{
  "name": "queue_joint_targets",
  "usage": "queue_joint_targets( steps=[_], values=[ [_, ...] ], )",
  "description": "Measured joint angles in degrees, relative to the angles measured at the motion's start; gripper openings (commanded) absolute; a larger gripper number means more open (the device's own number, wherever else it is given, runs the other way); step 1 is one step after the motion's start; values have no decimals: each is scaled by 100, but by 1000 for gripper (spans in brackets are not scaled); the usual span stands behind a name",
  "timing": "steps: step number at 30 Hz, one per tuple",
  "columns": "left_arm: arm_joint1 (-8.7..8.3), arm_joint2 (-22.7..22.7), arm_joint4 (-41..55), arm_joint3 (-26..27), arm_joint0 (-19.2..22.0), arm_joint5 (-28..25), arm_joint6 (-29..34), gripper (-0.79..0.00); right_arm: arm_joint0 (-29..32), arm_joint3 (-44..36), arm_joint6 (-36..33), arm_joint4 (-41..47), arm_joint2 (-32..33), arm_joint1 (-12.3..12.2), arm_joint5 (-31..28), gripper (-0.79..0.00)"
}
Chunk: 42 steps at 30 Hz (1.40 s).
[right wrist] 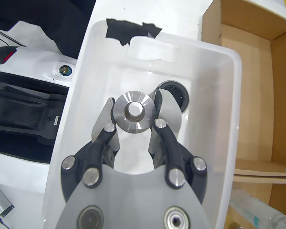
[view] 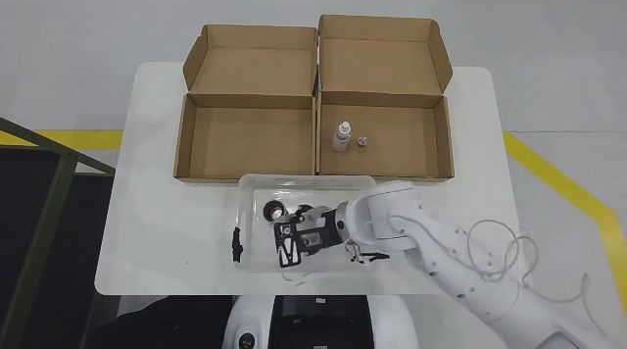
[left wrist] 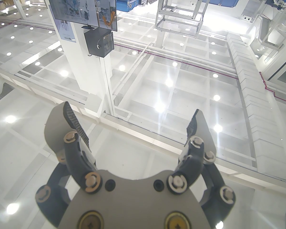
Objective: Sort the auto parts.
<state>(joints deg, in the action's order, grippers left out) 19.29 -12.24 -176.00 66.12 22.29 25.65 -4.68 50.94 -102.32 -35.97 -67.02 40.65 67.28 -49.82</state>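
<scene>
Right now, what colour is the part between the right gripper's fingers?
The part in the right gripper is shiny silver metal; the right wrist view shows it best.

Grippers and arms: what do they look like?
The left gripper and right gripper each have a grey plate, black links with silver bolts, grey fingers with black ribbed pads. The right arm is white, a white cable looping beside it.

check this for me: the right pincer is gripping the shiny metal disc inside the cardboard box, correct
Not quite. The right pincer is gripping the shiny metal disc above the white tub, not the cardboard box beside it. The right wrist view shows it.
</scene>
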Motion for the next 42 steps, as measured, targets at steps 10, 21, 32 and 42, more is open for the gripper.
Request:
queue_joint_targets(
  steps=[10,21,32,42],
  values=[
    [0,0,0,0,0,0,0,0,292,-529,512,122,686,-143,254,-785],
    [0,0,0,0,0,0,0,0,409,-746,1397,41,1105,-165,596,-785],
    [0,0,0,0,0,0,0,0,506,-1111,1980,187,1886,-257,616,-785],
    [0,0,0,0,0,0,0,0,772,-1513,2550,214,2645,-340,751,-785]
  ],
)
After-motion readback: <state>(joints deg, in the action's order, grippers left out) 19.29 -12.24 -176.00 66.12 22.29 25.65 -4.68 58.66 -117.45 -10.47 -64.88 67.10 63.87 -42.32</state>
